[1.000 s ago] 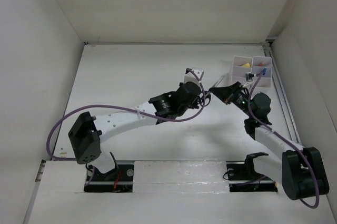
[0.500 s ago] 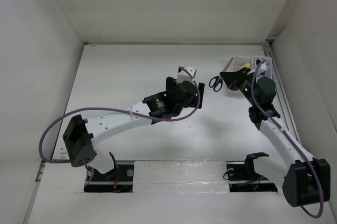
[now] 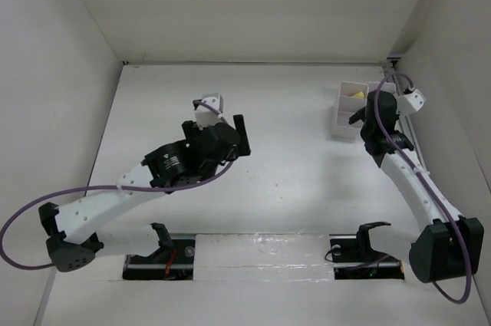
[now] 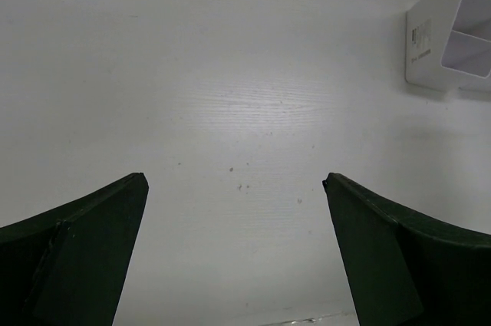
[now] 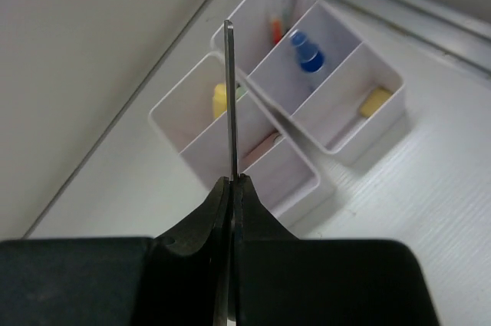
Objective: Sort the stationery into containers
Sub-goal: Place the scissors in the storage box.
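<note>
Top view is bright and flat with soft overhead light: the table is nearly washed out, shadows are faint and fuzzy, and there's shiny glare along its near edge. The left wrist view is evenly lit, but its fingers are just dark blurry wedges. In the right wrist view the right gripper is a black out-of-focus blob, the scissors look sharper, and the bins are a bit soft.
</note>
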